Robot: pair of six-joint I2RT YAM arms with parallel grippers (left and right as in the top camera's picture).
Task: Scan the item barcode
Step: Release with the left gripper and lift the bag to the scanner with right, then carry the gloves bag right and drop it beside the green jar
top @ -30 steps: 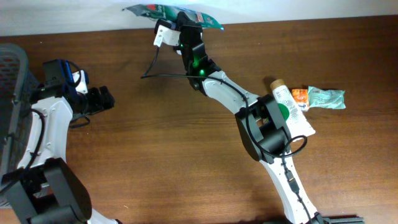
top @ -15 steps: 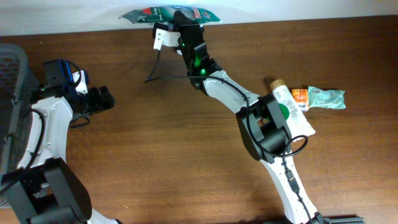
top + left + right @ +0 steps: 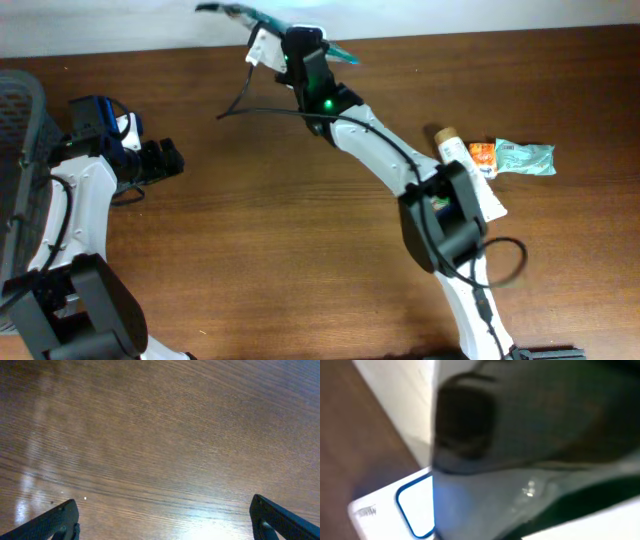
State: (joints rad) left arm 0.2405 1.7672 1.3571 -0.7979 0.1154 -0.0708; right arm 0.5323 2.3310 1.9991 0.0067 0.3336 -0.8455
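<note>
While the left arm sits near the table's left side, a grey mesh basket (image 3: pixel 14 120) lies beside it at the far-left edge of the wood table (image 3: pixel 260 260); left gripper (image 3: pixel 172 158) points right, spread wide, nothing between the jaws; left wrist cam shows bare wood only, both fingertips (image 3: pixel 52 525) at the bottom corners, well apart, touching no obj; centre of table bare; black cable (image 3: pixel 235 108) loops off the right arm's wrist; right arm stretched diag. to the far edge, right gripper (image 3: pixel 297 40) pressed together, pinching the green packet (image 3: pixel 245 14); packet is off the wood, tilted, its left end over the white strip past the far edge, its right end poking out beside the gripper; right wrist cam too blurred to read, dark shape close up, white surface (image 3: pixel 415 507) w/ blue-outlined box lower left, can't tell what it is; right side: white tube (image 3: pixel 462 158) w/ tan cap, partly under the arm; orange sachet (image 3: pixel 482 153) touching it; pale-green pouch (image 3: pixel 527 158) just beside that.
</note>
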